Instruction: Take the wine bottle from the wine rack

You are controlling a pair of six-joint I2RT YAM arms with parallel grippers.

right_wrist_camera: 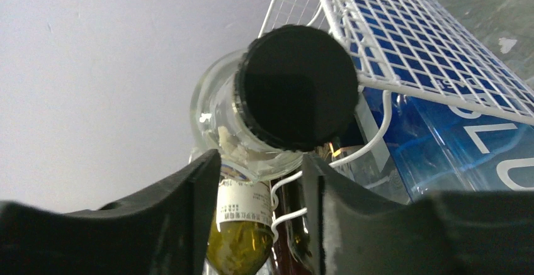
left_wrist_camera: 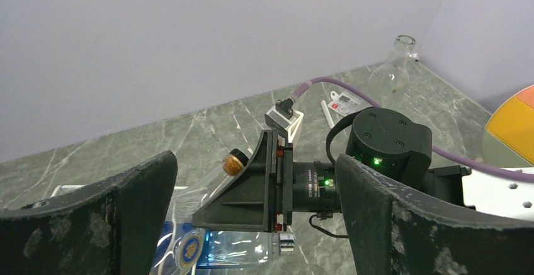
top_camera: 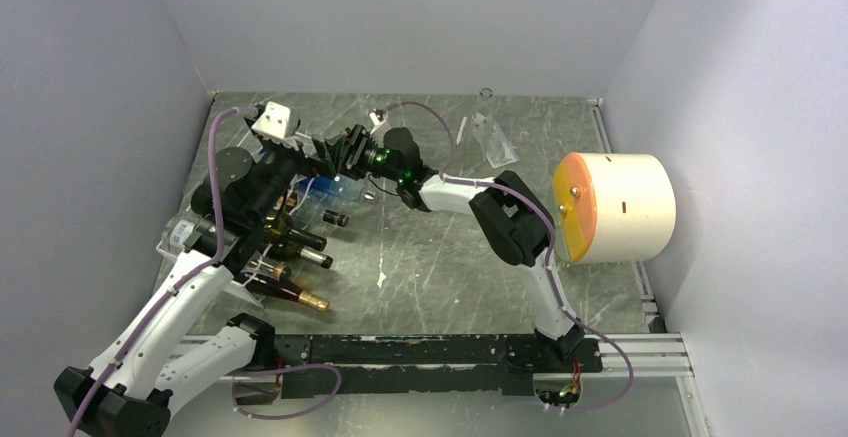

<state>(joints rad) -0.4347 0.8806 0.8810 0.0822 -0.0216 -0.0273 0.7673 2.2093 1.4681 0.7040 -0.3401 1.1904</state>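
Note:
The white wire wine rack (right_wrist_camera: 409, 42) stands at the left of the table, mostly hidden under my left arm in the top view. Several bottles lie in it: dark ones with necks pointing right (top_camera: 300, 249), a blue one (right_wrist_camera: 441, 143) under the grid, a green one with a white label (right_wrist_camera: 245, 218), and a clear bottle with a black cap (right_wrist_camera: 296, 86). My right gripper (right_wrist_camera: 261, 162) is at the rack's far end, its fingers apart just below the clear bottle's capped end. My left gripper (left_wrist_camera: 257, 180) is wide open and holds nothing, facing the right gripper.
A cream cylinder with an orange face (top_camera: 615, 207) stands at the right. A clear glass flask (left_wrist_camera: 393, 67) and a small white card (left_wrist_camera: 346, 104) lie near the back wall. A black rail (top_camera: 440, 352) runs along the near edge.

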